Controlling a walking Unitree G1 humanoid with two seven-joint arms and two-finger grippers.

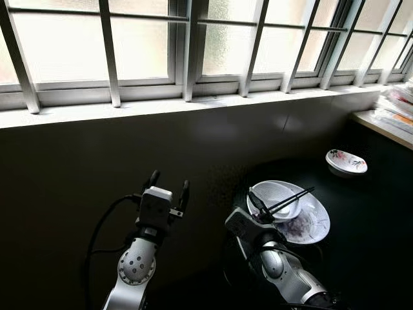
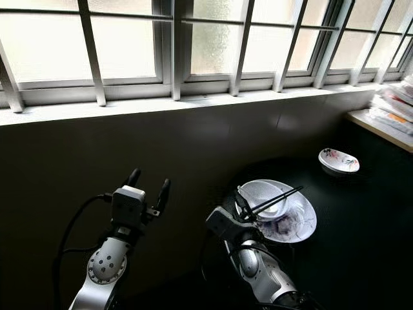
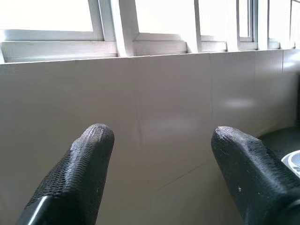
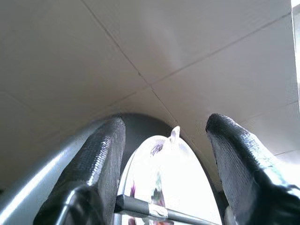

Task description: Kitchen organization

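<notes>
White porcelain, a round floral plate (image 1: 310, 227) carrying a smaller white bowl (image 1: 274, 197) and dark chopsticks (image 1: 289, 199), sat on the dark counter (image 1: 368, 232) below the barred window (image 1: 193, 45). My right gripper (image 4: 164, 159) hovered at its near rim, fingers spread wide, apparently touching nothing. My left gripper (image 1: 169, 184) stood raised near the wall, equally wide. Another small floral dish (image 1: 346, 161) lay well apart.
</notes>
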